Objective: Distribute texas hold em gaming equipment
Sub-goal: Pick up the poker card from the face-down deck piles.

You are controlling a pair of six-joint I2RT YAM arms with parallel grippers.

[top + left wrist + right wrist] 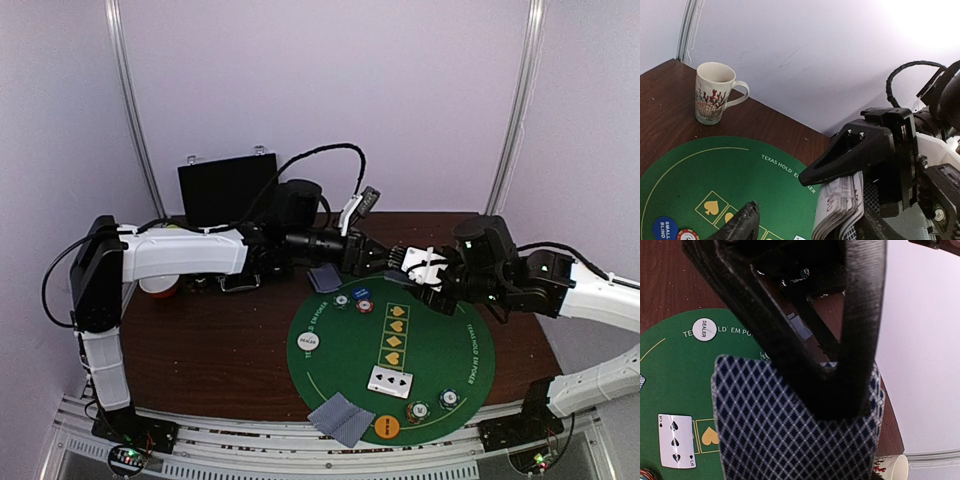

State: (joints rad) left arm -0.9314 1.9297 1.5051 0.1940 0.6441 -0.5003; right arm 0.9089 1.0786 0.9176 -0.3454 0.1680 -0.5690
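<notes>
The right gripper (837,395) is shut tight on the deck of cards (790,440). Its fingers pinch the deck near one edge, so the patterned backs face its own camera and most of the stack hangs clear beyond the fingertips, above the far part of the green mat (330,350). The left gripper (375,255) meets it nose to nose from the opposite side, with its jaws apart and nothing in them.

From the left wrist, one finger (740,227) shows low on the left. The deck stands ahead and to the right of it, not touching, seen edge-on with its long edge running roughly up and down and the cards slightly splayed at the bottom. Whether the other left finger already sits past the deck's far face I cannot tell.

My judgement is that the next move is the left gripper drawing a card off the held stack. That depends on the thin edge lying squarely between the left jaws, with the jaws closing across the stack's thickness, not along it. The left arm is the free one and already right beside the deck
</notes>
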